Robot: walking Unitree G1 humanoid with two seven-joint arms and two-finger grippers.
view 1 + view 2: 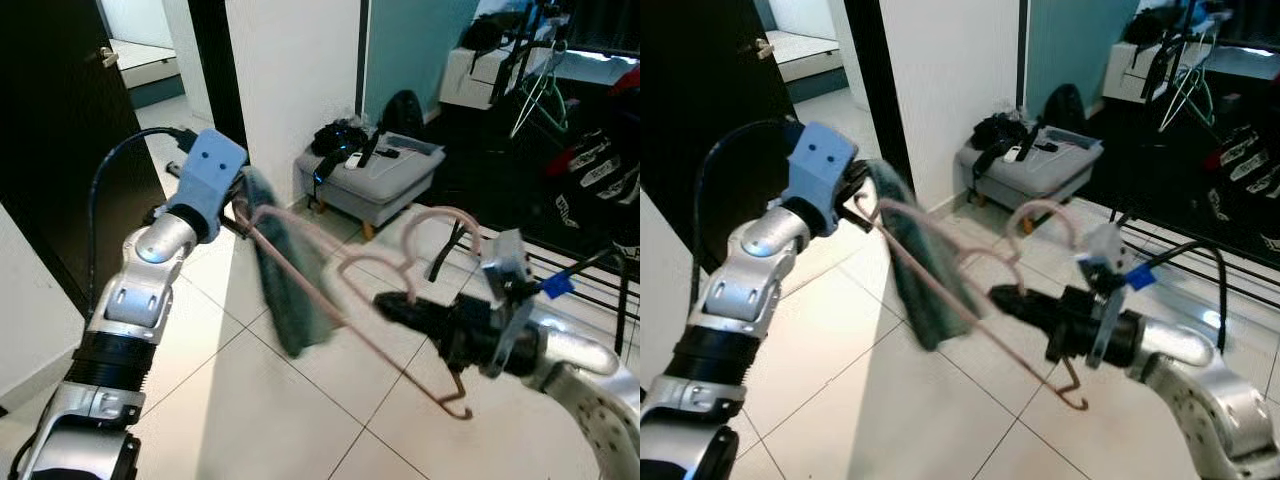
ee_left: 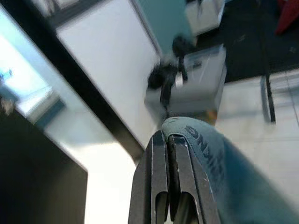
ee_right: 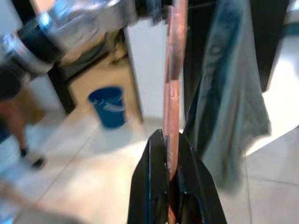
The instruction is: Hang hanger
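A grey ottoman (image 1: 375, 180) stands by the wall.

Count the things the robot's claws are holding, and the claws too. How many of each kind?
Grippers: 2, the left gripper and the right gripper
Pink hanger: 1
Teal cloth: 1
Total: 4

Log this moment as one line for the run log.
left gripper: shut on teal cloth | right gripper: shut on pink hanger | hanger: held in air, not yet hung
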